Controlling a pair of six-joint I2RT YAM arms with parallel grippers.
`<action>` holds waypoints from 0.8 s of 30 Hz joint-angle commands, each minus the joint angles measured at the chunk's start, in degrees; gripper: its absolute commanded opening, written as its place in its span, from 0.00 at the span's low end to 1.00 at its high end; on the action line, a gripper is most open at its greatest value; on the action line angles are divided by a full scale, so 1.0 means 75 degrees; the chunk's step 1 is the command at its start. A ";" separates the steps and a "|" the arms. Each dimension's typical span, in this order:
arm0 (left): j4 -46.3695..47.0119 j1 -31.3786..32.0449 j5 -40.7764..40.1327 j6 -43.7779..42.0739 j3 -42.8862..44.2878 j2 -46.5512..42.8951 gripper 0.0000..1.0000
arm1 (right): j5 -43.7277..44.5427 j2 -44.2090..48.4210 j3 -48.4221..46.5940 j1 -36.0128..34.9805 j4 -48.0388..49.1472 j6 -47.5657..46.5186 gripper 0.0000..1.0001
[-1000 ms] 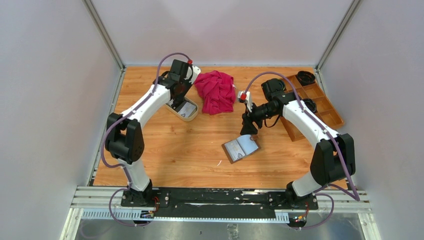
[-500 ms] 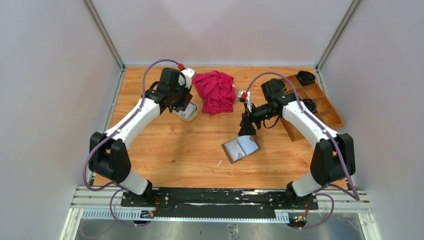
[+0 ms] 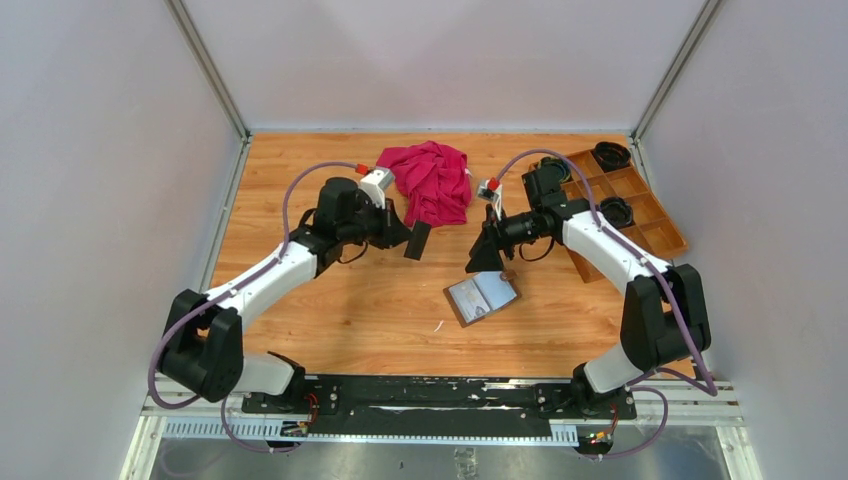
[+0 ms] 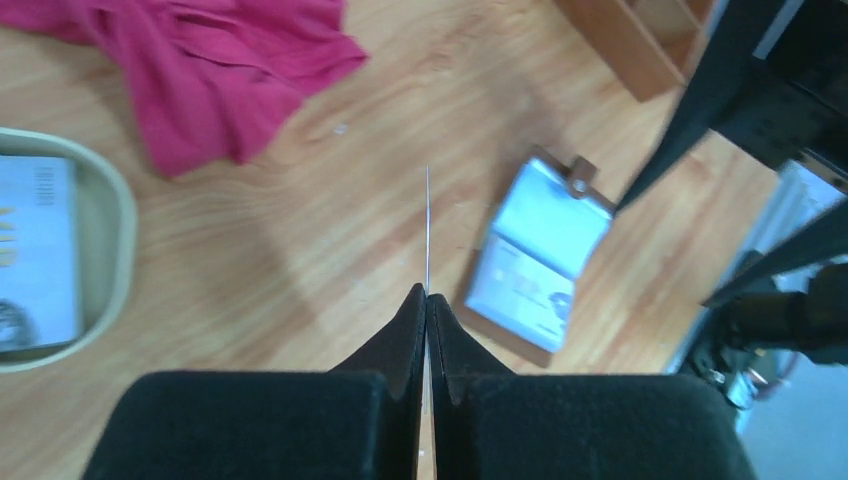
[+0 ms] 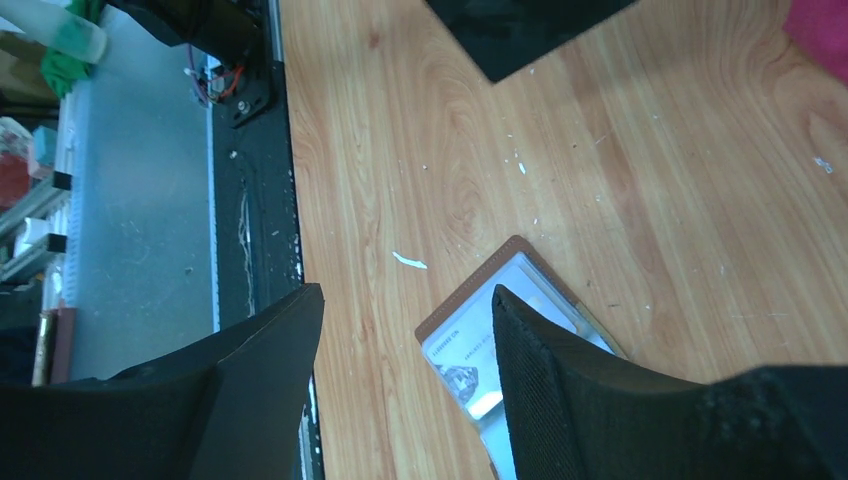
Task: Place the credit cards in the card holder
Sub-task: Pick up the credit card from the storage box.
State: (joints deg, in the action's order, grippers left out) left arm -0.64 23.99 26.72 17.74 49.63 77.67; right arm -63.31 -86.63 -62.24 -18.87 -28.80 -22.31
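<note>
The left arm (image 3: 285, 268) is being held raised and stretched out toward the right, its gripper (image 3: 400, 231) being pressed fully shut on a credit card (image 3: 417, 241) (seen edge-on from the wrist view, as a thin line). The right arm (image 3: 600, 240) is being held bent inward at the elbow, its gripper (image 3: 486, 260) being pointed mostly sideways with the jaws parted wide.

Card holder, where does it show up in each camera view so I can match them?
Top external: card holder lying open on the table, right of centre.
Left wrist: right of centre.
Right wrist: bottom centre, partly hidden.
Shared landmark: the red cloth, in all three.
</note>
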 commanded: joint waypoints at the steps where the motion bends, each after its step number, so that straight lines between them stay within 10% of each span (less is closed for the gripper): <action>1: 0.1138 0.0405 0.0671 0.0911 -0.0298 -0.0361 0.00 | -0.0731 0.0081 0.0308 0.0244 0.1142 0.1257 0.67; 24: 0.2741 0.1484 0.1588 0.2694 -0.0462 0.0183 0.00 | -0.2172 -0.0040 0.1254 0.1080 0.4600 0.4677 0.76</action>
State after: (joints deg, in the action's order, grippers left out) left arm 17.04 34.00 36.67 36.18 44.95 78.04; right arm -75.83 -86.65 -54.08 -10.48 0.86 8.82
